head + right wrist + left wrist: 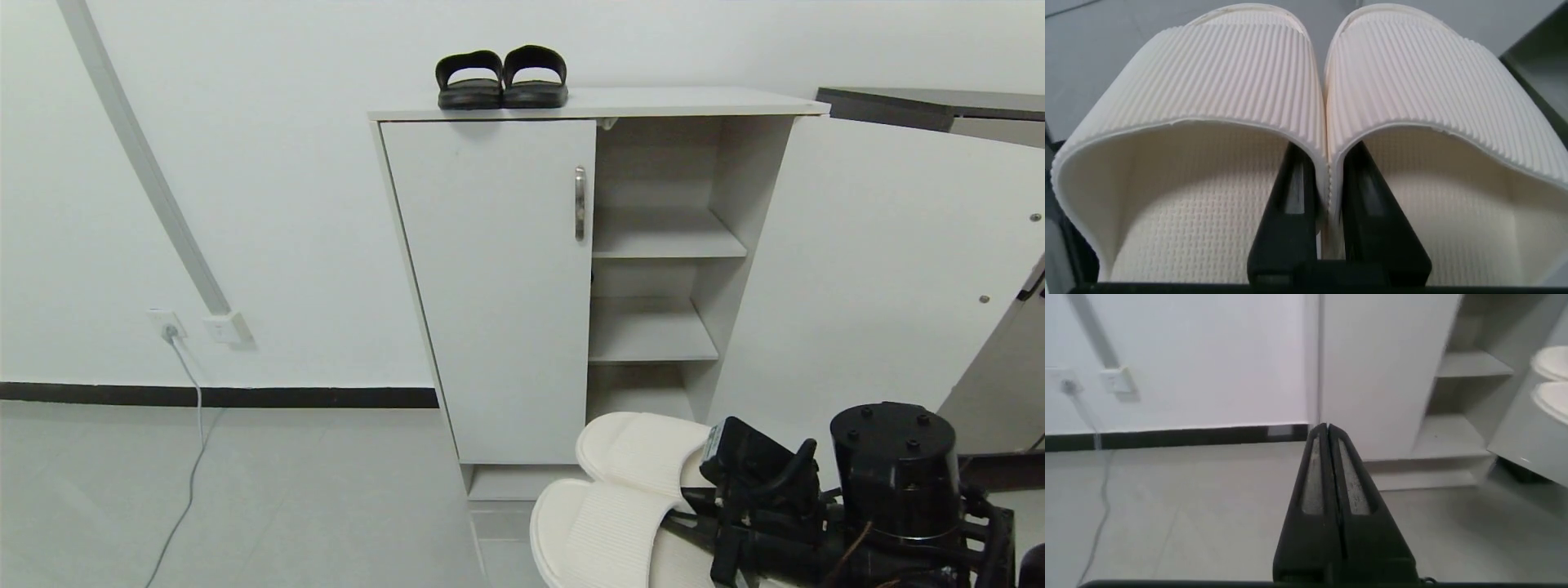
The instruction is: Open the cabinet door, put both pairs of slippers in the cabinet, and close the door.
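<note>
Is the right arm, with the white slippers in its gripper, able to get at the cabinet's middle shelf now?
Probably yes: the right door stands wide open, and nothing shows between the white slippers in the right gripper and the middle shelf.

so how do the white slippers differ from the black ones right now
The white slippers have ribbed cream straps; the black slippers have smooth dark ones. The white slippers are held low in front of the cabinet, pinched together by the right gripper; the black slippers rest untouched on the cabinet top. Both are pairs set side by side.
</note>
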